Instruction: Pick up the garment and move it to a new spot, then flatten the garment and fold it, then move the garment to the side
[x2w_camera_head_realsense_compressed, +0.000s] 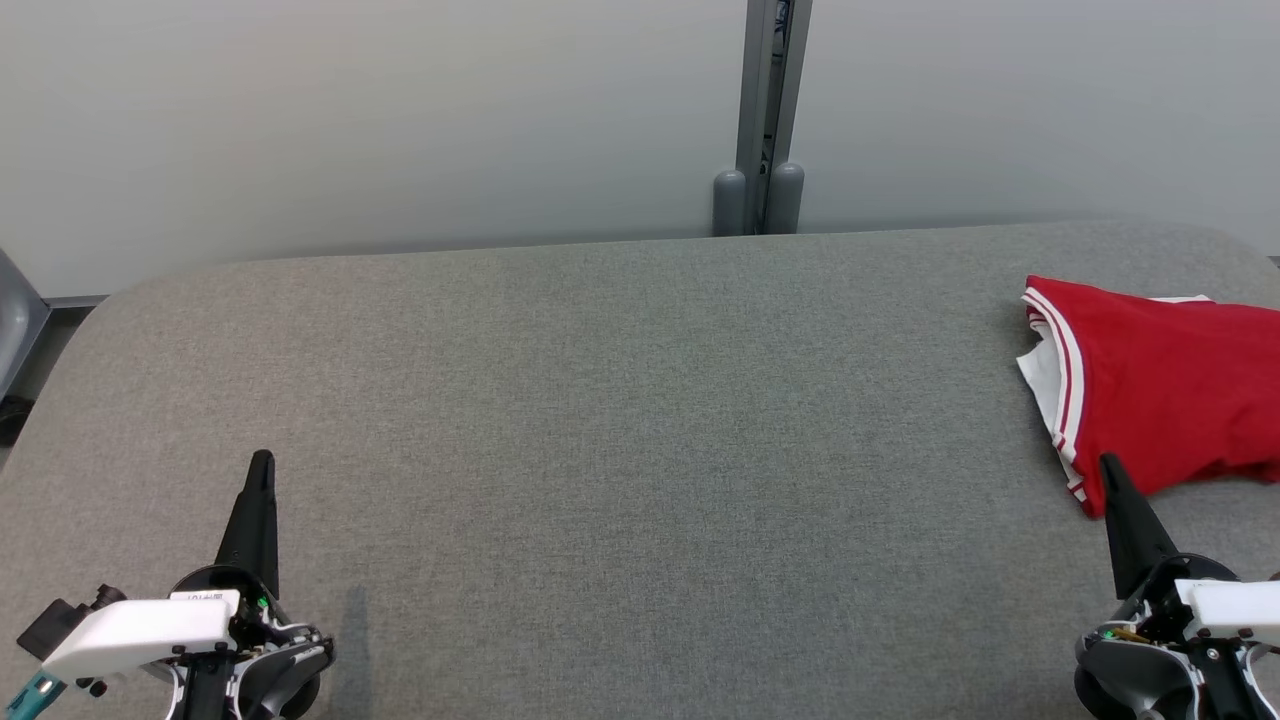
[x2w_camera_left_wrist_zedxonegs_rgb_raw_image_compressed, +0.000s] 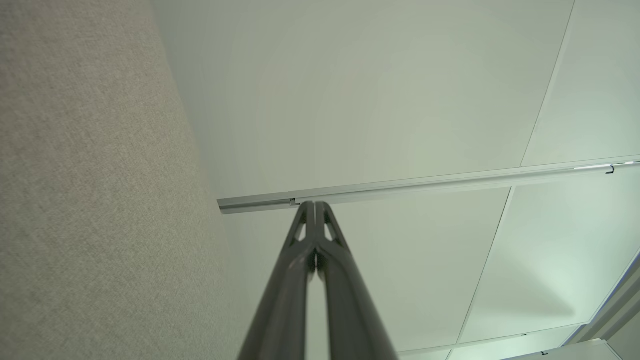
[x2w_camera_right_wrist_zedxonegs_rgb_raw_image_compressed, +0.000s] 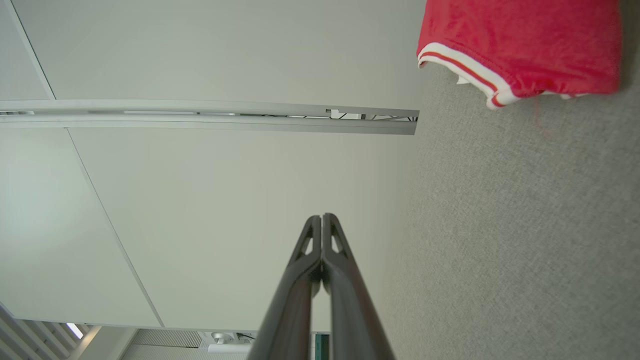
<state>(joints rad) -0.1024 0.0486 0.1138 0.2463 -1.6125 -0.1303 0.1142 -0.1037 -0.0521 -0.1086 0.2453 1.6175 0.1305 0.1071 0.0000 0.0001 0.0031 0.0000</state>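
The garment (x2w_camera_head_realsense_compressed: 1160, 385) is red with white-and-red striped trim and lies folded at the right edge of the grey table (x2w_camera_head_realsense_compressed: 620, 420); the frame cuts off its right part. In the right wrist view the garment (x2w_camera_right_wrist_zedxonegs_rgb_raw_image_compressed: 525, 45) sits in the upper right corner. My right gripper (x2w_camera_head_realsense_compressed: 1108, 462) is shut and holds nothing; its tip points up just in front of the garment's near corner. Its fingertips (x2w_camera_right_wrist_zedxonegs_rgb_raw_image_compressed: 322, 220) are pressed together. My left gripper (x2w_camera_head_realsense_compressed: 263, 458) is shut and empty at the lower left, far from the garment, tips (x2w_camera_left_wrist_zedxonegs_rgb_raw_image_compressed: 314, 206) together.
A pale wall runs behind the table, with a grey vertical post (x2w_camera_head_realsense_compressed: 765, 110) and two rounded caps at its foot. The table's rounded far-left corner (x2w_camera_head_realsense_compressed: 130, 290) and a dark object beyond it show at the left edge.
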